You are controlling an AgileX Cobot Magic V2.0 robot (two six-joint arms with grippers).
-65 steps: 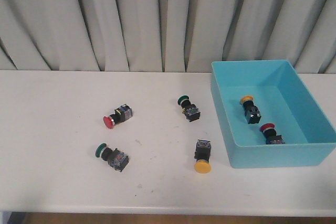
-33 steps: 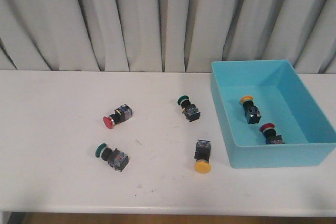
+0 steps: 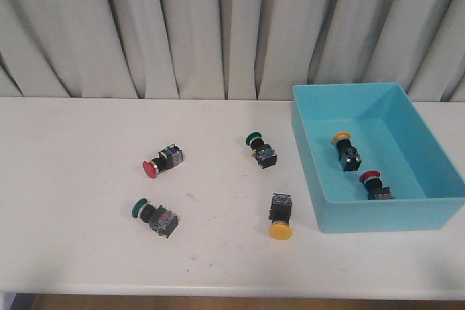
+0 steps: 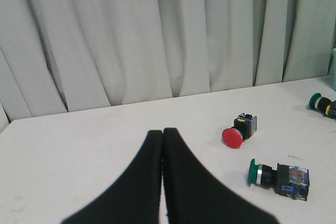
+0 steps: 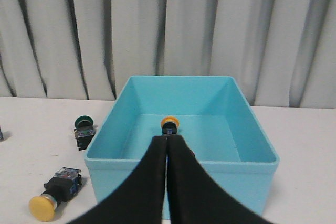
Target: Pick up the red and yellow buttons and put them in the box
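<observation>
A red button point(image 3: 161, 161) lies on the white table left of centre; it also shows in the left wrist view point(image 4: 239, 131). A yellow button point(image 3: 280, 218) lies near the turquoise box point(image 3: 378, 215), and shows in the right wrist view point(image 5: 55, 190). Inside the box lie another yellow button point(image 3: 346, 149) and another red button point(image 3: 375, 185). The yellow one shows in the right wrist view point(image 5: 169, 124). My left gripper point(image 4: 162, 132) is shut and empty, away from the red button. My right gripper point(image 5: 167, 139) is shut and empty, in front of the box point(image 5: 131, 163). Neither gripper shows in the front view.
Two green-capped buttons lie on the table: one at front left point(image 3: 155, 215), also in the left wrist view point(image 4: 278, 176), and one near the middle point(image 3: 261, 149), also in the right wrist view point(image 5: 84, 129). Grey curtains hang behind the table.
</observation>
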